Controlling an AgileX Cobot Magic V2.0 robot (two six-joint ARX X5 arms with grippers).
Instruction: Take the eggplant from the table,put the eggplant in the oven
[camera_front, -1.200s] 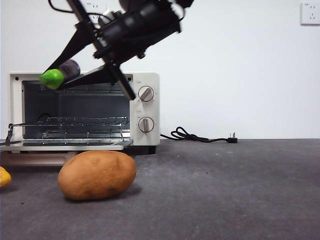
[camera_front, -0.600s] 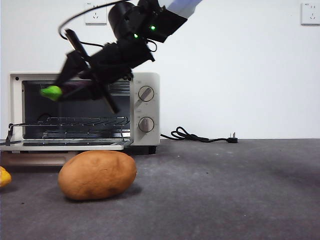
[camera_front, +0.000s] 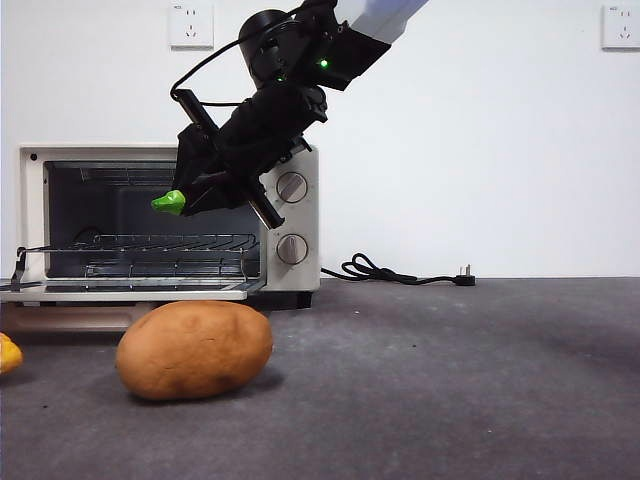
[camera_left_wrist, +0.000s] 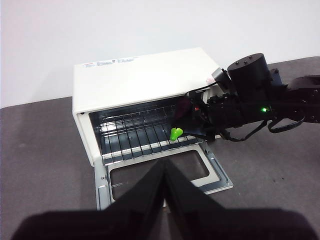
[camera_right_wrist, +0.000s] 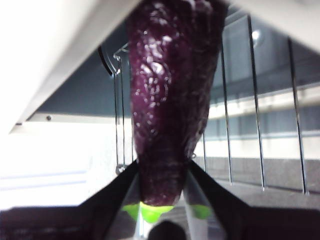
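The dark purple eggplant (camera_right_wrist: 167, 100) with its green stem cap (camera_front: 168, 203) hangs in the air, gripped by my right gripper (camera_front: 192, 188), which is shut on it. It sits at the mouth of the cream-white oven (camera_front: 300, 160), above the wire rack (camera_front: 170, 242), with the cap (camera_left_wrist: 175, 133) just over the rack's front edge. The oven door (camera_left_wrist: 165, 172) lies folded down and open. My left gripper (camera_left_wrist: 164, 167) hovers high in front of the oven, shut and holding nothing. The grey table (camera_front: 450, 380) stretches out in front.
A brown potato (camera_front: 195, 350) lies on the table in front of the oven door. A yellow object (camera_front: 8, 352) peeks in at the left edge. A black power cable (camera_front: 400, 273) with a plug trails to the right of the oven.
My right gripper has carried the eggplant level towards the oven. The green cap now hangs in front of the oven cavity.
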